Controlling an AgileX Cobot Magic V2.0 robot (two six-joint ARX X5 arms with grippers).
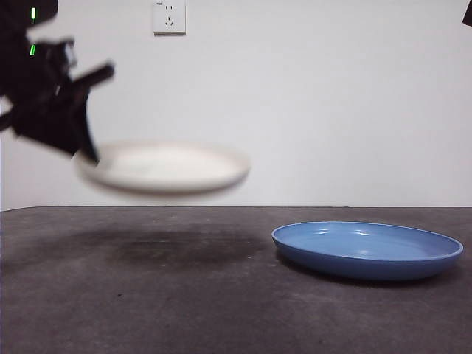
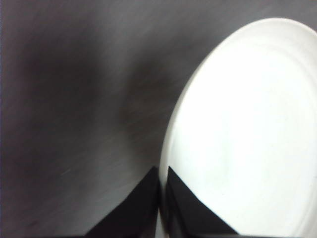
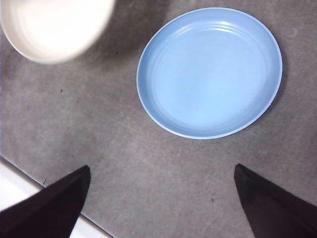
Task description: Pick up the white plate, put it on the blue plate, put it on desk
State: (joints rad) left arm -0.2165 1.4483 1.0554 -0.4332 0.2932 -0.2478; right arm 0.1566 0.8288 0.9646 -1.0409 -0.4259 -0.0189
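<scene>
The white plate [image 1: 169, 167] hangs in the air above the desk [image 1: 147, 295], blurred by motion, roughly level. My left gripper [image 1: 87, 151] is shut on the white plate's left rim; in the left wrist view its jaws pinch the rim of the white plate [image 2: 247, 134] at my left gripper [image 2: 162, 193]. The blue plate [image 1: 366, 249] rests on the desk to the right, empty. From the right wrist view the blue plate [image 3: 210, 72] lies below, and the white plate [image 3: 54, 27] shows at a corner. My right gripper [image 3: 161, 198] hovers open high over the desk.
A wall socket [image 1: 169, 16] sits on the white wall behind. The white plate's shadow [image 1: 169, 247] falls on the desk left of the blue plate. A pale table edge [image 3: 20, 191] shows in the right wrist view.
</scene>
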